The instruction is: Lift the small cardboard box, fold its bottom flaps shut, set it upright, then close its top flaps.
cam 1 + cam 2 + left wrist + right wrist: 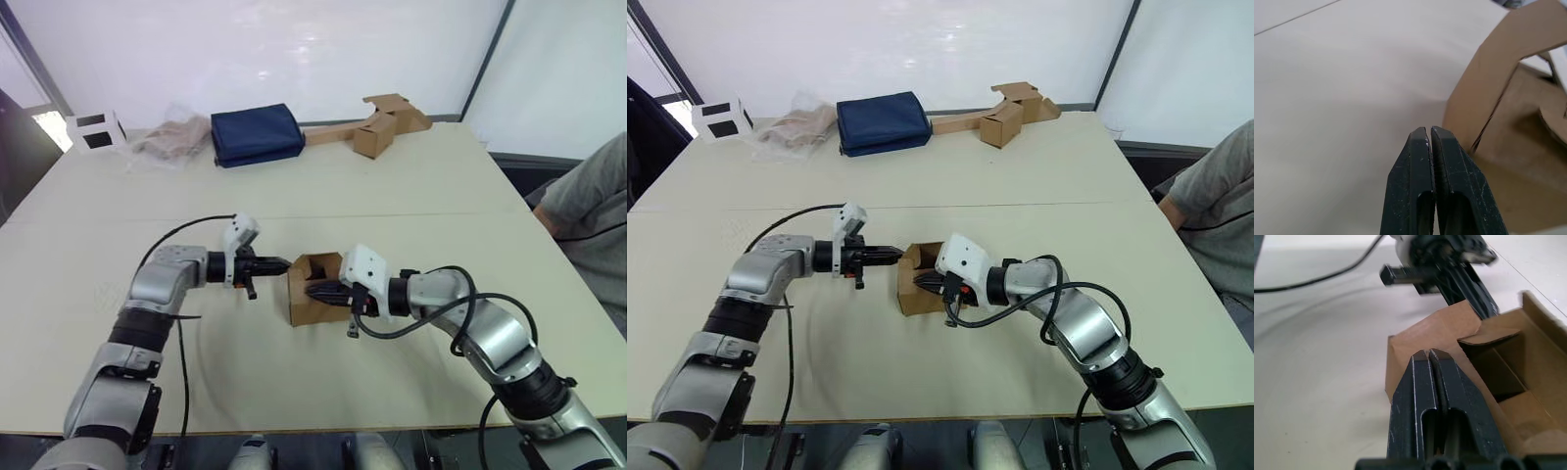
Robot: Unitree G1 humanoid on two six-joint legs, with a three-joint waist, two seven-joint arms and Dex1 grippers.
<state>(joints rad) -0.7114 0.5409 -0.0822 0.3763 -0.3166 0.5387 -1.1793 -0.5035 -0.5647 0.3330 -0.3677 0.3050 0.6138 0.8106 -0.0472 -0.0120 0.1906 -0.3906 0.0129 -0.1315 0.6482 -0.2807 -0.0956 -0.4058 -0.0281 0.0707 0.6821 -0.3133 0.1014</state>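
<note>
While the left claw has its two black fingers pressed together on nothing, its tip sits just beside, perhaps touching, the left wall of the small cardboard box. The right claw is likewise closed and empty; it reaches in from the opposite side, and its fingers lie over the box's open end. Whether they bear on a flap or only hover above it is hard to tell from these views.

That box stands on the pale surface between the two arms, near its middle. Its upward end is open: one flap is bent inward over the hollow, and the other panels stand up around it.

Corrugated board of this kind should be light and fairly stiff in the walls but weak along its creases, so it will likely slide if pushed from one side only, and crush if pinched hard across the hollow. A good hold would be flat pressure on two opposite walls, low down, or a pinch on a single wall edge near a corner. The flaps should fold readily at their hinges and may spring back.
</note>
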